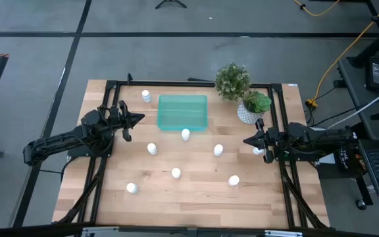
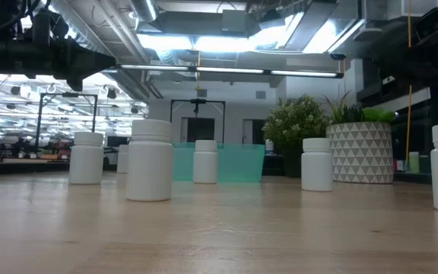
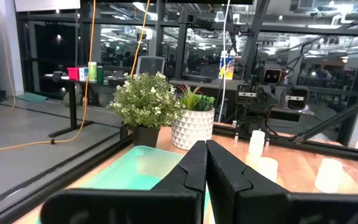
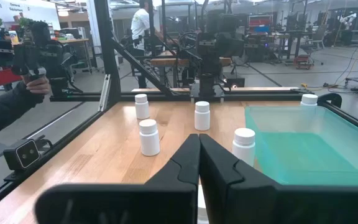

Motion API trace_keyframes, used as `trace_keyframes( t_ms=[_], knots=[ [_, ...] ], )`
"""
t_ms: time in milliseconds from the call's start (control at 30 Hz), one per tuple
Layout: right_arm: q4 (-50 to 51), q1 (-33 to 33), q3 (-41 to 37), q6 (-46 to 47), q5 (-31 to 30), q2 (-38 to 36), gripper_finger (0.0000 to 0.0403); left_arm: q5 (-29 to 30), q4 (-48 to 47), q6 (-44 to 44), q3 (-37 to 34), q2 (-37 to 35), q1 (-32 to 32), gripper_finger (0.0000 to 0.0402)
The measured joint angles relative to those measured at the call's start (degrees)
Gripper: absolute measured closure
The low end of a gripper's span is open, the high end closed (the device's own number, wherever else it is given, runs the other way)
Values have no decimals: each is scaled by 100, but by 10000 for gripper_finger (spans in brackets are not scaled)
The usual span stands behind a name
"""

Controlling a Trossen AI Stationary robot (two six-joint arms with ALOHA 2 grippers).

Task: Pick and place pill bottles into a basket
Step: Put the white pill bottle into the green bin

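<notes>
The teal basket [image 1: 183,112] sits at the table's far middle and holds no bottle that I can see. Several white pill bottles stand upright on the wood. One [image 1: 146,96] is left of the basket and one [image 1: 185,134] is at its near edge. Others [image 1: 152,149] [image 1: 218,150] [image 1: 176,173] are spread nearer. My left gripper [image 1: 137,119] is shut and empty, above the table left of the basket; it also shows in the left wrist view [image 3: 205,149]. My right gripper [image 1: 247,140] is shut and empty at the right, beside a bottle [image 1: 258,151].
A dark pot with a bushy plant [image 1: 232,80] and a white patterned pot with a green plant [image 1: 252,108] stand at the far right, beside the basket. A black frame [image 1: 278,125] runs round the table. A person's arm holding a device [image 4: 23,93] shows beyond the table.
</notes>
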State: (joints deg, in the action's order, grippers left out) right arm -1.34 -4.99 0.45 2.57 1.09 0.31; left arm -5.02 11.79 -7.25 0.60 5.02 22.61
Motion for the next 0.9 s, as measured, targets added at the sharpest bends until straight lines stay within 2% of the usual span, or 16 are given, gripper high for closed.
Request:
trace_keyframes(
  t_ms=[167,667,900],
  knots=[
    [0,-1,1,-1,0,0,393,0,-30,105,0,0,-1,398],
    [-2,0,2,-26,-1,-1,393,4,-888,98,0,0,-1,398],
    [-34,-2,2,-899,-8,1,393,87,-893,97,0,0,0,398]
  ],
)
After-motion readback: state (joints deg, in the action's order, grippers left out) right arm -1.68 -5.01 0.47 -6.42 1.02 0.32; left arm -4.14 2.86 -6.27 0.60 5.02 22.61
